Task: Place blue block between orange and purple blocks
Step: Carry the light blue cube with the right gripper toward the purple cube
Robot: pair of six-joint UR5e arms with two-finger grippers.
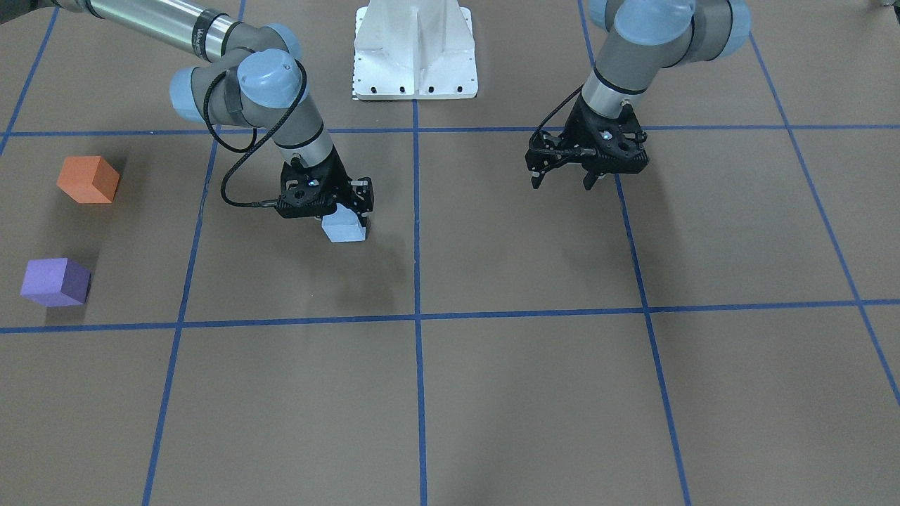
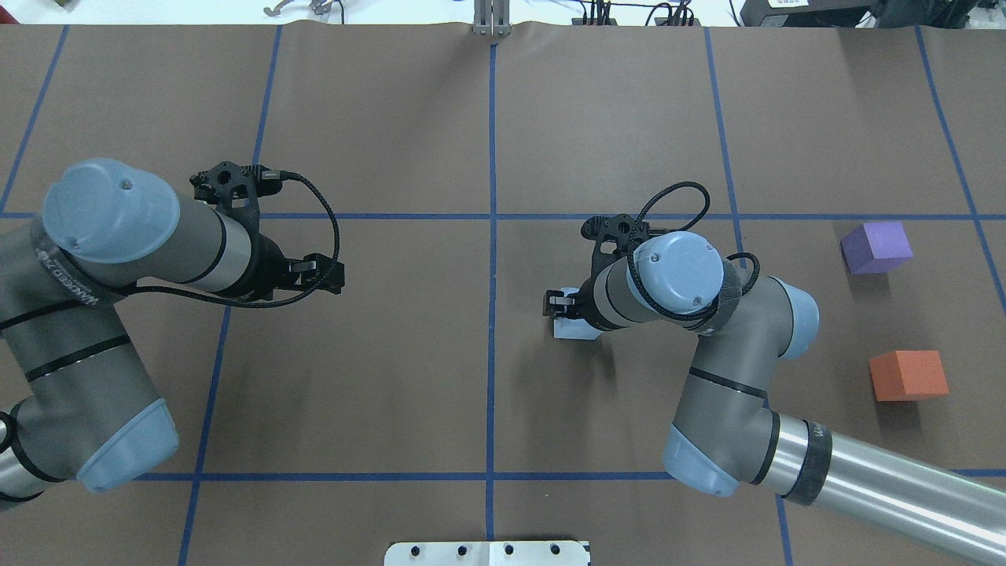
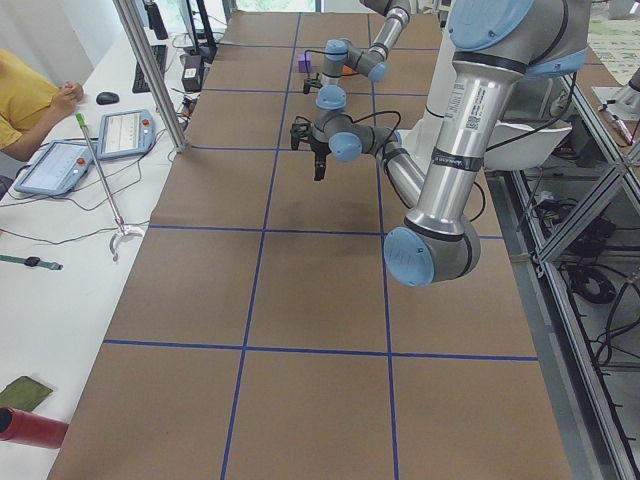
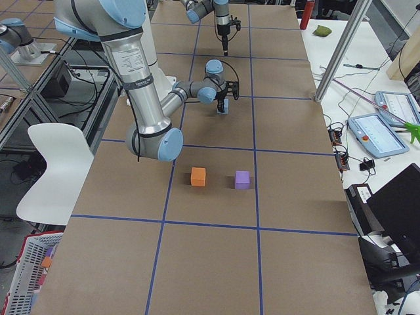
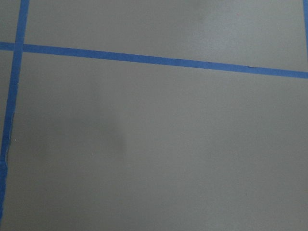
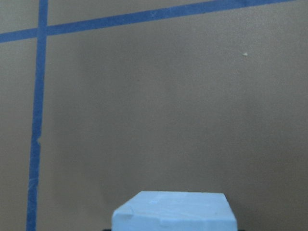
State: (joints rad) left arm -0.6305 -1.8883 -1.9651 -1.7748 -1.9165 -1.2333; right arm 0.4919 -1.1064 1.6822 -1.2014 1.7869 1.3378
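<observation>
Logged purple block [image 1: 55, 282] nearest the front camera, at the bench's [image 1: 492, 393] side. Found blue block [image 1: 344, 230] next, between the closing fingers of right hand [image 1: 343, 216], well apart from both targets; lifted or resting, could not tell. Judged it light, stiff, foam-like; best pinched on flat opposite faces. Noted orange block [image 1: 88, 179] beyond purple, gap unfilled. Saw left hand [image 1: 562, 184] farthest, spread open, empty.

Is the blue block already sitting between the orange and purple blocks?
No, the blue block sits at the right gripper, well aside from the orange block and the purple block.
</observation>
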